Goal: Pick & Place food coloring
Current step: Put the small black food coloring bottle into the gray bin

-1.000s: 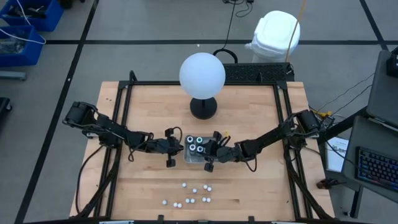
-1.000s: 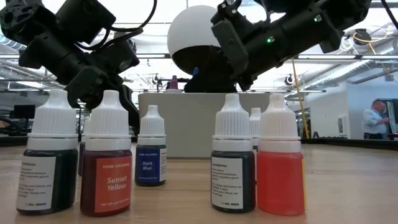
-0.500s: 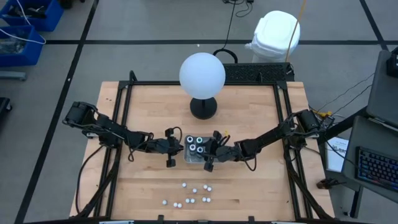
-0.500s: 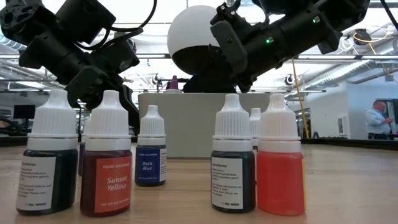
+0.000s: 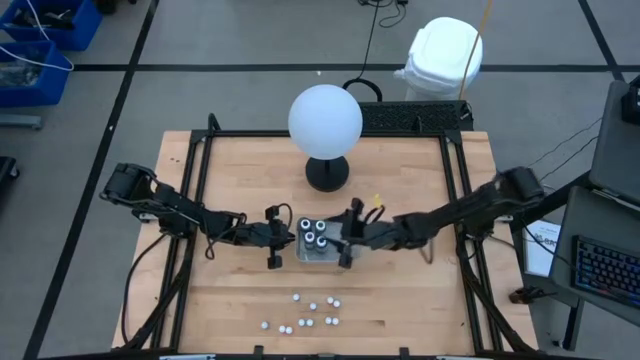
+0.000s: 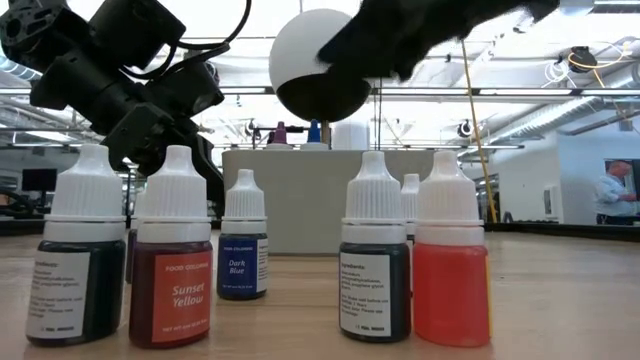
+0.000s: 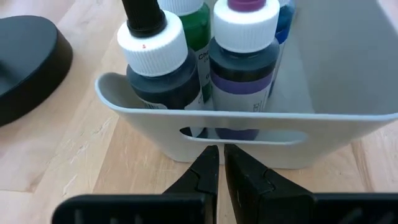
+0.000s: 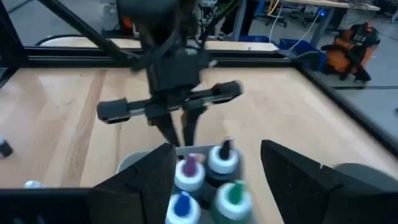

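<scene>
A clear tray (image 5: 316,250) stands mid-table holding several food coloring bottles (image 7: 205,62) upright, with black, purple, green and blue tips. More food coloring bottles (image 5: 305,312) stand loose near the table's near edge, large in the low view (image 6: 175,260). My left gripper (image 7: 219,152) is shut, its tips at the tray's left end wall. My right gripper (image 8: 216,152) hangs open above the tray's right end, over the bottles, touching nothing. My left gripper's shut fingertips (image 7: 211,155) come slanting down from the table's left and stand at the tray's end wall just under its handle slot (image 7: 242,134). I cannot tell whether they touch the wall. The tray rests flat on the table.
A big white globe (image 5: 325,120) on a black base (image 5: 327,172) stands behind the tray. The black frame rails (image 5: 195,170) run along the table's sides. Bare wood lies to the left and right of the loose bottles.
My right gripper has risen from the tray's right end and drawn a little toward the table's right edge; it shows blurred in the low view. The tray, its bottles and my left gripper have kept still.
</scene>
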